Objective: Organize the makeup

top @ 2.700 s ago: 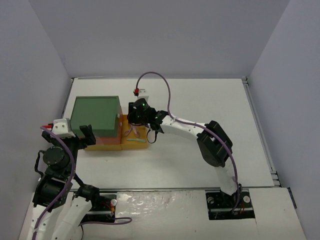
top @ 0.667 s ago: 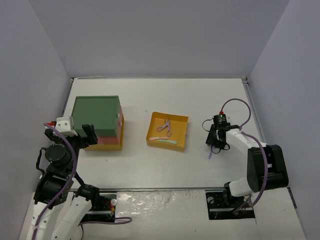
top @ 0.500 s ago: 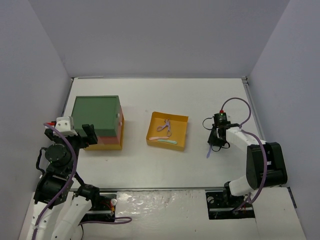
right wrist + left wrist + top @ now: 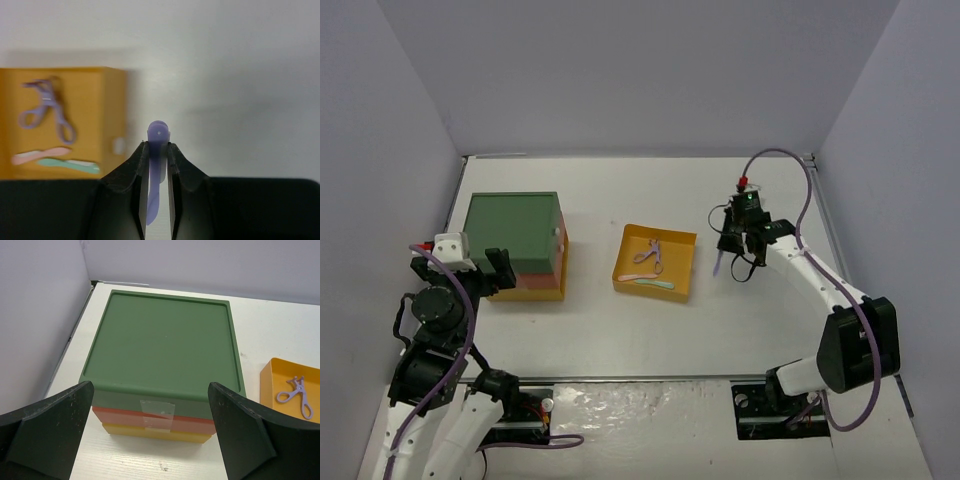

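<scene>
Above white table, grey walls, right tool gripping lavender stick, left tool apart

Legible text, labels, brands, numbers, signs: none in any view. Nearest candidate, a clear tape patch on the front of the drawer box, lower centre of the left wrist view — blank, nothing printed.
</scene>
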Controlling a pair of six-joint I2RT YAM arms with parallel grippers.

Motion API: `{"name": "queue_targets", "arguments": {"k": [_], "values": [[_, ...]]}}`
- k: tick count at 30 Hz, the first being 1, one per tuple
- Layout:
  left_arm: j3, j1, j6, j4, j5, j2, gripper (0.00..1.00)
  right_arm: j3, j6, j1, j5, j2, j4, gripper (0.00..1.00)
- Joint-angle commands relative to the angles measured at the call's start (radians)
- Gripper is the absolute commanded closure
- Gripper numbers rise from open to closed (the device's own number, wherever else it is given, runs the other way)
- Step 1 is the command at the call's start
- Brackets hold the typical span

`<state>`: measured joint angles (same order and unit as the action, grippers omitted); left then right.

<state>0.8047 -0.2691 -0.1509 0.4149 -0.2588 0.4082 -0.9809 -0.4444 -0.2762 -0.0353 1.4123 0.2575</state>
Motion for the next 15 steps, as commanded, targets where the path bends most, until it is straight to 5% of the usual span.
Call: {"name": "queue_targets", "arguments": {"k": [1,8,10,15], "values": [[0.027,-0.004,-0.008,-0.047,0.007,0.035,0.03,-0.186,-0.065,-0.136,0.017,-0.001,-0.025,1.0],[0.03,-0.003,-0.006,-0.044,0.009,0.05,0.03,-0.27,-0.109,-0.242,-0.034,0.146,-0.076,0.97],[0.03,-0.004,-0.007,-0.044,0.007,0.05,0.03,-0.271,-0.112,-0.25,-0.032,0.185,-0.085,0.78],[0.03,-0.004,-0.006,-0.043,0.007,0.049,0.03,-0.25,-0.105,-0.25,-0.048,0.194,-0.094,0.49]]}}
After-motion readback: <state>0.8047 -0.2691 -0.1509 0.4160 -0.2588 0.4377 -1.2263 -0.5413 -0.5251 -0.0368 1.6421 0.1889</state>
